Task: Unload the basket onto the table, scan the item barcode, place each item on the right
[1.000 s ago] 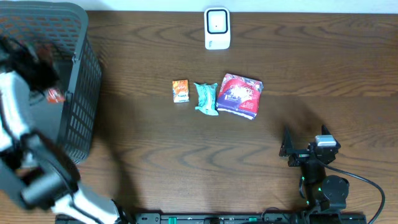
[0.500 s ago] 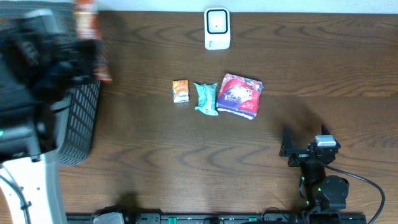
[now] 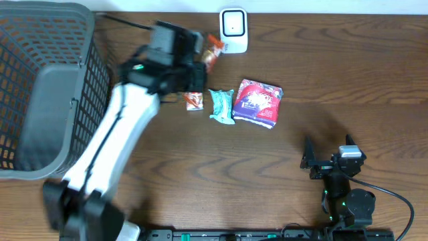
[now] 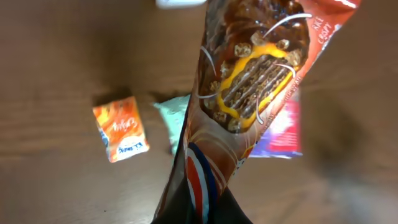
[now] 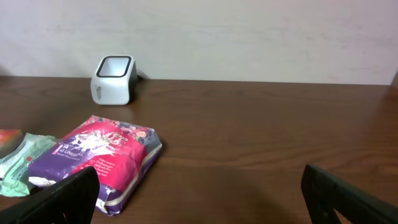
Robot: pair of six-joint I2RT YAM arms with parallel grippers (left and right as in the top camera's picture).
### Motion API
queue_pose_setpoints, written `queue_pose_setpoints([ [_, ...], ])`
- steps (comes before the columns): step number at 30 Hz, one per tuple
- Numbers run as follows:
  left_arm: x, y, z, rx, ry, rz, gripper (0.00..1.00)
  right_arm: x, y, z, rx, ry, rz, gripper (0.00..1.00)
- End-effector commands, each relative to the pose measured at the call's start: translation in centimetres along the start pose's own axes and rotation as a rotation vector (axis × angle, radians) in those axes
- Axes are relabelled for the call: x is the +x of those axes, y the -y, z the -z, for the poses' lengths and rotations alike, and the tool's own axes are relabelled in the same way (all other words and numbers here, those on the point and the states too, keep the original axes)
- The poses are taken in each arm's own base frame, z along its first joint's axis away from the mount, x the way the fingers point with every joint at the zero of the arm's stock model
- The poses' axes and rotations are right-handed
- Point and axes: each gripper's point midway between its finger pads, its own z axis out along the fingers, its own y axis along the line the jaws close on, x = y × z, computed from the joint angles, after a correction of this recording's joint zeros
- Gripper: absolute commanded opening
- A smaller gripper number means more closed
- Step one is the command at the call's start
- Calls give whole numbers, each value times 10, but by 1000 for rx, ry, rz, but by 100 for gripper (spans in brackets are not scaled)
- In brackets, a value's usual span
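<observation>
Basket count is one: a grey mesh basket (image 3: 92, 100) is seen well to the left of the single white scanner (image 3: 233, 30). One snack bar (image 3: 212, 50) is held just left of the scanner, raised off the table, and the left gripper (image 3: 198, 59) is clamped on its lower end. Three packets are laid in a row on the near side of the scanner: an orange packet (image 3: 194, 100), a green packet (image 3: 222, 106) and a purple pouch (image 3: 257, 102). Farther right of the scanner and nearer the robot, the right gripper (image 3: 309, 159) is seen with its jaws spread wide apart.
</observation>
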Motion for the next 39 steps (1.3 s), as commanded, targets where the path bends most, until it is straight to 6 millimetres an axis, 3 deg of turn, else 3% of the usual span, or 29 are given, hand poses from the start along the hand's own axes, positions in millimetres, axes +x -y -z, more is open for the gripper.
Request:
queue_pose_setpoints([
  [1, 11, -27, -40, -165, -44, 154, 7, 0, 1, 0, 3, -1, 7, 99],
  [8, 48, -33, -97, -212, -186, 356, 8, 0, 1, 0, 3, 0, 7, 99],
  [13, 53, -18, -100, -137, -231, 362, 54, 0, 1, 0, 3, -1, 7, 99],
  [14, 51, -17, -98, -125, -229, 360, 57, 0, 1, 0, 3, 0, 7, 99],
  [19, 26, -23, -58, -101, -165, 355, 63, 0, 1, 0, 3, 0, 7, 99],
  [24, 1, -55, 17, -113, -29, 406, 64, 0, 1, 0, 3, -1, 7, 99],
  [27, 3, -76, 52, -145, 6, 463, 90, 0, 1, 0, 3, -1, 7, 99],
  [29, 8, -89, 74, -166, 19, 507, 91, 0, 1, 0, 3, -1, 7, 99],
  [32, 18, -103, 92, -192, 14, 556, 91, 0, 1, 0, 3, 0, 7, 99],
  [35, 31, -112, 99, -219, -24, 595, 93, -20, -2, 1, -13, 81, -5, 99],
  [36, 34, -113, 100, -224, -35, 603, 98, -26, -8, 2, -55, 105, -44, 99],
  [39, 37, -114, 100, -231, -45, 607, 98, -33, -54, 11, -338, 92, -258, 99],
])
